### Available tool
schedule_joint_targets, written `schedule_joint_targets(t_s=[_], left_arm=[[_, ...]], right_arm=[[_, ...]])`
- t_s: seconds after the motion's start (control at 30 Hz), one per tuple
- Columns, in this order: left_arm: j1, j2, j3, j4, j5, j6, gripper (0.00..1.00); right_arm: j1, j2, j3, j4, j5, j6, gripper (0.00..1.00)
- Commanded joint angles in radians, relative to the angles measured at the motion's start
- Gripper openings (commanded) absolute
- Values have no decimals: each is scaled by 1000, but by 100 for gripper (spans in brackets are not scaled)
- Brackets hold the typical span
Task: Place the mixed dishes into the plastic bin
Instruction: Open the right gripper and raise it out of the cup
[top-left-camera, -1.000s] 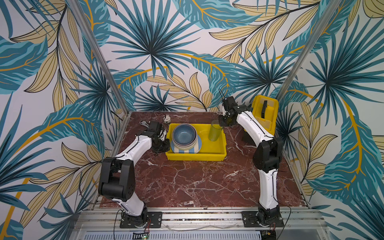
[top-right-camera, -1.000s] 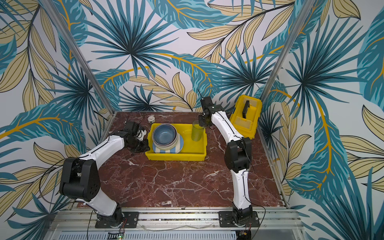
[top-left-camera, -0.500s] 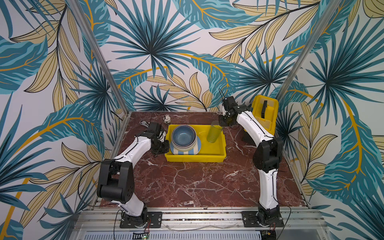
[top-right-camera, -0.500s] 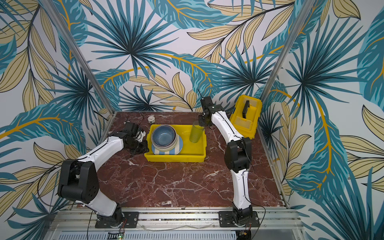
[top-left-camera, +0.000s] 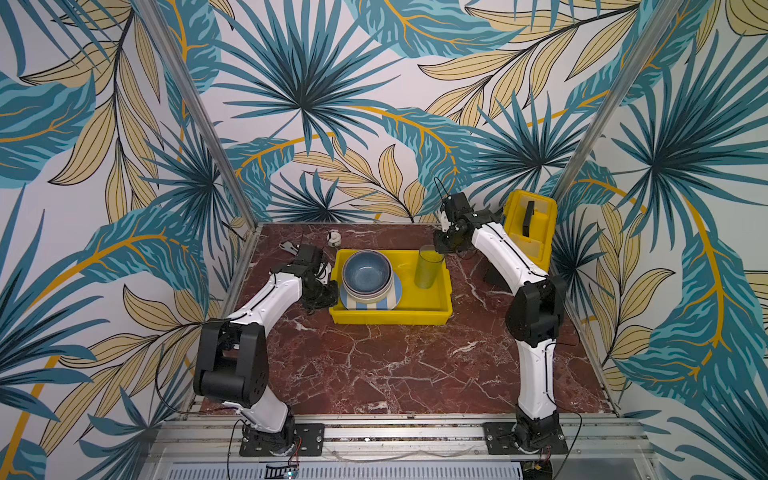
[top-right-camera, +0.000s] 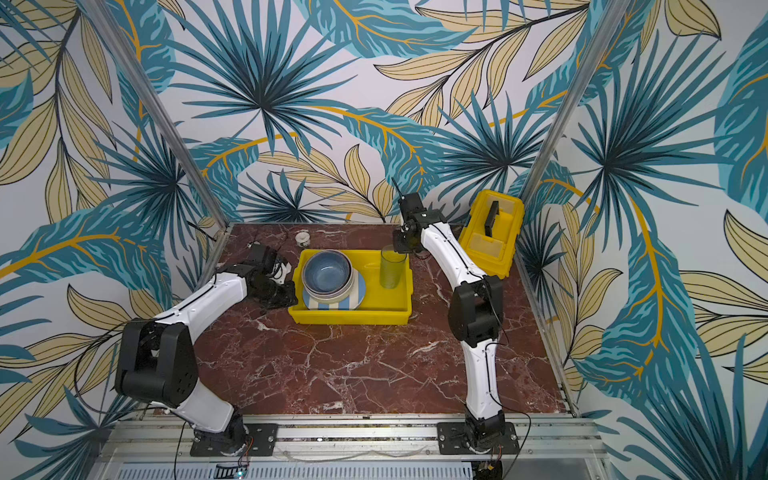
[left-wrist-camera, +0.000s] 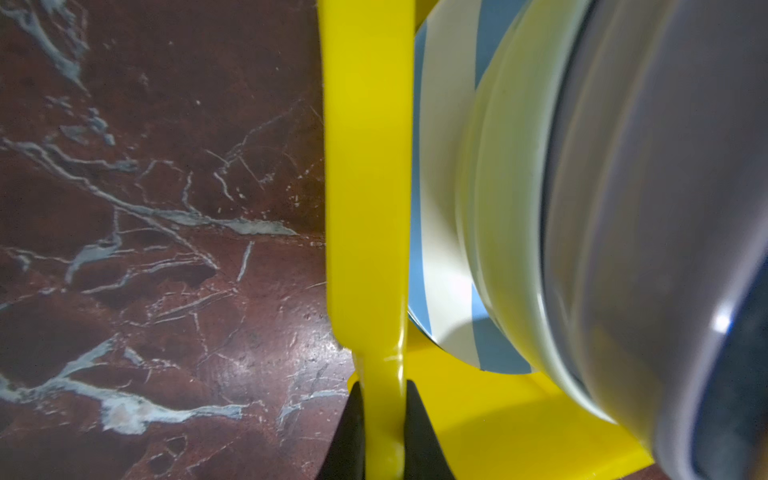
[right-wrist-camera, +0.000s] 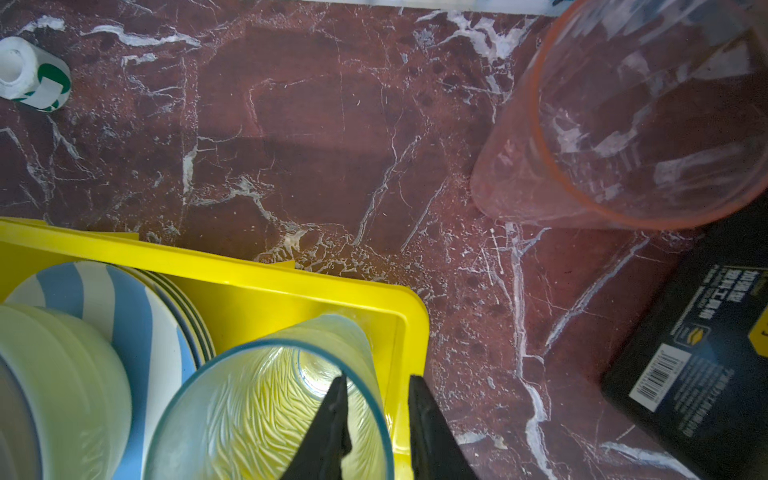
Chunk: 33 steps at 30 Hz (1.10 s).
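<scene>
The left gripper (left-wrist-camera: 383, 386) clamps the yellow bin (top-left-camera: 390, 318) at its 9 o'clock rim, while the right gripper (right-wrist-camera: 377, 380), slightly parted, loosely straddles the wall of the tumbler (right-wrist-camera: 257, 399) at 2 o'clock.

Top views high, angled down, wrist views close, sharing bin (top-left-camera: 390, 318)

In the bin (top-left-camera: 390, 319), bowls (top-left-camera: 367, 272) sit stacked on plates (top-left-camera: 371, 304) at left, a tumbler (top-left-camera: 428, 269) upright at right.

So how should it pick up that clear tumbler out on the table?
Probably by the rim, from above: the tumbler stands upright, mouth open upward, so one finger can go inside the wall, one outside. A black box sits close beside it, crowding a side approach.
</scene>
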Motion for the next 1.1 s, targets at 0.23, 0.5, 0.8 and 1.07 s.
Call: schedule_joint_targets(t_s=[0.23, 0.5, 0.8, 1.07], left_arm=[[1, -58, 34, -39, 18, 14, 9], [1, -56, 28, -38, 12, 14, 9], [1, -58, 24, -41, 8, 16, 9], [1, -57, 22, -40, 6, 14, 9]], right_arm=[[17, -65, -91, 3, -14, -36, 24], [40, -85, -115, 19, 40, -67, 11], [43, -72, -93, 46, 103, -78, 8], [43, -30, -34, 25, 177, -87, 8]])
